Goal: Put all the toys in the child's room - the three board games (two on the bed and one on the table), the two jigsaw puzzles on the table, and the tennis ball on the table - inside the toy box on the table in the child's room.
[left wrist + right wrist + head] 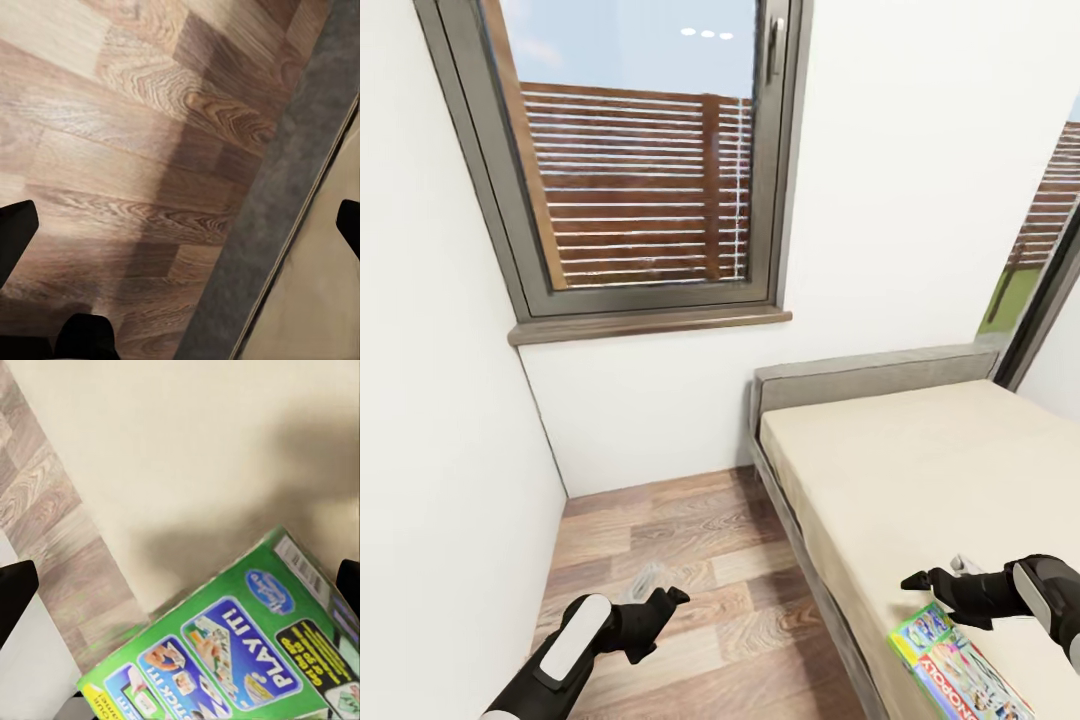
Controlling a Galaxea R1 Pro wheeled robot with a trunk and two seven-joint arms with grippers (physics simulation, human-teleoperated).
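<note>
The robot faces the corner of a bedroom. A bed (920, 460) with a smooth beige mattress and a grey fabric frame runs along the right, to the right of a grey-framed window (650, 160).

The nearest toy is a board game (955, 670), a flat box with a green edge and glossy print, reading "Monopoly" on its lid. It lies flat on the mattress near the bed's near left edge. The right wrist view shows one corner of the box (232, 645) slightly overhanging the mattress edge above the floor.

The right gripper (935, 583) hovers just above the far end of the box, not touching it, its fingers spread wide. The left gripper (660, 610) hangs over the wood-plank floor (660, 560) left of the bed, also wide open and empty.

The step in hand looks like picking up this box. A thin, stiff, slick lid offers little to pinch from above. The overhanging corner seems the best place: bring the fingers over and under that edge, and close firmly. Pushing down on the soft mattress could tilt the box or slide it off the bed.
</note>
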